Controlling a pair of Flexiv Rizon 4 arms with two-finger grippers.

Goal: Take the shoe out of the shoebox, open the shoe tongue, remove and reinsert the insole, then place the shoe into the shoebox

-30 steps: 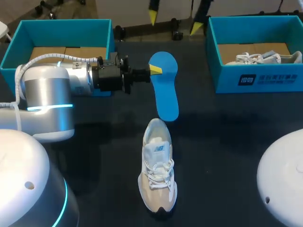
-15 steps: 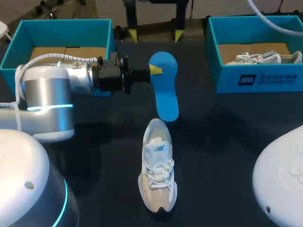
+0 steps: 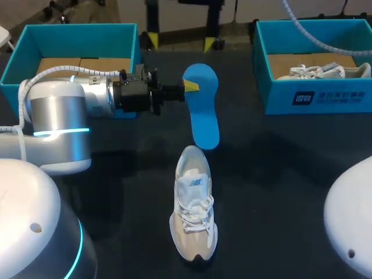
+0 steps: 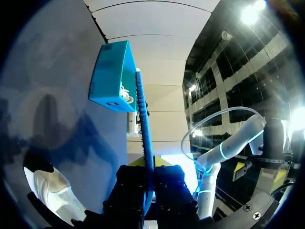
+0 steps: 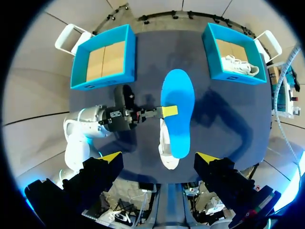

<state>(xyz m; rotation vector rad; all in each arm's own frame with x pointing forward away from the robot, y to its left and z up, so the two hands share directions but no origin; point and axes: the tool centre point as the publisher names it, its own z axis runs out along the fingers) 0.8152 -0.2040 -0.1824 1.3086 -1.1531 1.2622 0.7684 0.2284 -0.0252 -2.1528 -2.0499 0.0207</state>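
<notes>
My left gripper [image 3: 190,87] is shut on the edge of a blue insole [image 3: 202,107], held above the table toward the toe end. In the left wrist view the insole [image 4: 144,125] stands edge-on between the fingers of that gripper [image 4: 147,164]. A white and beige shoe [image 3: 193,212] lies on the dark table below the insole's heel end, laces up. My right gripper [image 5: 159,157] hangs open high over the table, looking down on the insole [image 5: 177,112] and the shoe [image 5: 166,149]; its yellow tips show at the far edge in the head view [image 3: 180,42].
A teal shoebox [image 3: 70,55] with bare cardboard inside stands at the back left. A second teal shoebox [image 3: 317,96] at the back right holds another white shoe [image 3: 319,71]. My left arm [image 3: 64,116] stretches across the left side.
The right gripper's yellow tips have shifted leftward along the far edge of the head view. The left arm, insole and shoe have not moved.
</notes>
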